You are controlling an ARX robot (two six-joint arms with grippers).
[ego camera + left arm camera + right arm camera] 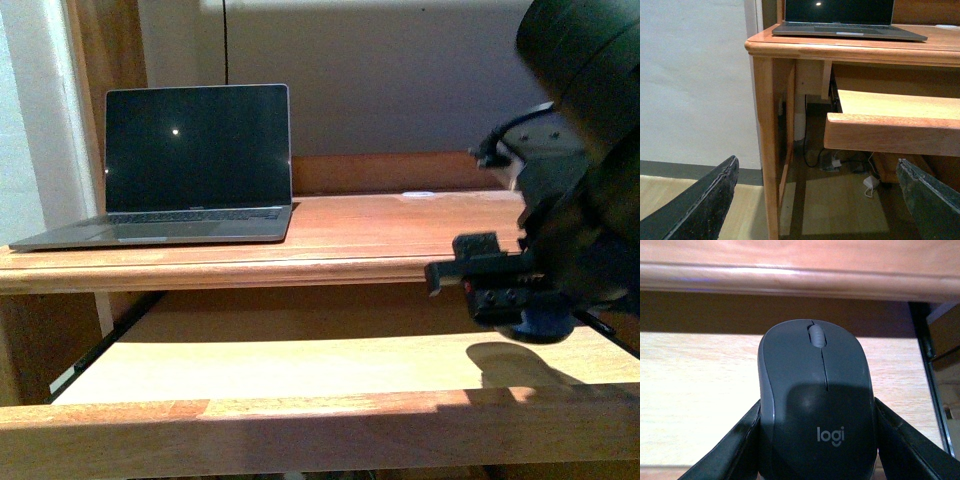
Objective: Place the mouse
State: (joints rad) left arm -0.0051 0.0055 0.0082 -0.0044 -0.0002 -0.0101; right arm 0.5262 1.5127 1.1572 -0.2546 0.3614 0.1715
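- The mouse [816, 405] is pinched at its flanks between the right gripper's [817, 455] fingers [735, 450], wheel end toward the desk [790, 275]; a side grip leaves its flat base free for setting down.
- It hangs over the right end of the tray [300, 365], below the desk edge; whether it touches the wood is hard to tell, since the front view is dark there.
- The right arm reaches in from the right, wrist low over the tray.
- The left gripper [815, 210] has its jaws spread wide and empty; it waits low, before the desk's left leg, well apart from the mouse.
- The laptop [195, 165] stands open on the desk's left; the bare tray looks the likely spot.
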